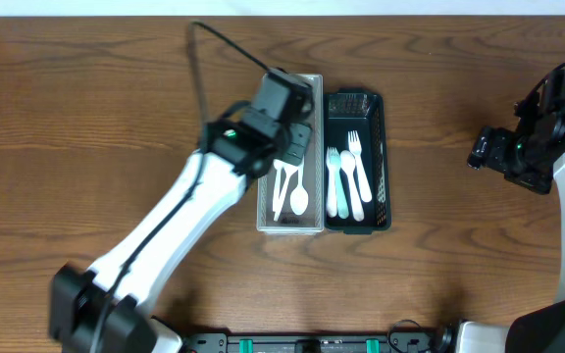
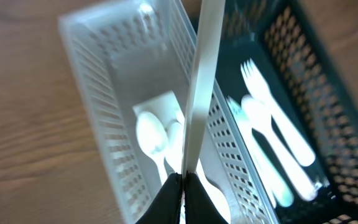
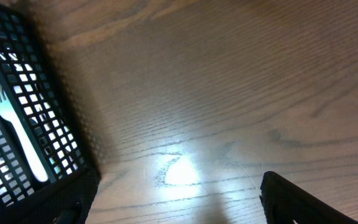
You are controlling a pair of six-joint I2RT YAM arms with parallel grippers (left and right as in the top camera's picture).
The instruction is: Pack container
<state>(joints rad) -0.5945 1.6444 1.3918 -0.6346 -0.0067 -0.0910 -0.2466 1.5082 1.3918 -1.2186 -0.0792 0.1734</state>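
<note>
My left gripper (image 2: 184, 186) is shut on the handle of a white plastic utensil (image 2: 205, 81), which sticks out over the clear perforated basket (image 2: 104, 112). I cannot tell which kind of utensil it is. White spoons (image 2: 151, 134) lie in that basket below it. From overhead the left gripper (image 1: 297, 147) hangs over the far half of the clear basket (image 1: 263, 211), with spoons (image 1: 299, 201) showing in the near half. The black basket (image 1: 385, 157) next to it holds white forks (image 1: 354, 167). My right gripper (image 1: 488, 149) stands open over bare table at the right.
The two baskets touch side by side at the table's middle. In the right wrist view the black basket (image 3: 17, 62) with a fork (image 3: 17, 134) sits at the left, and wood table (image 3: 229, 93) fills the view between the spread fingers (image 3: 303, 202).
</note>
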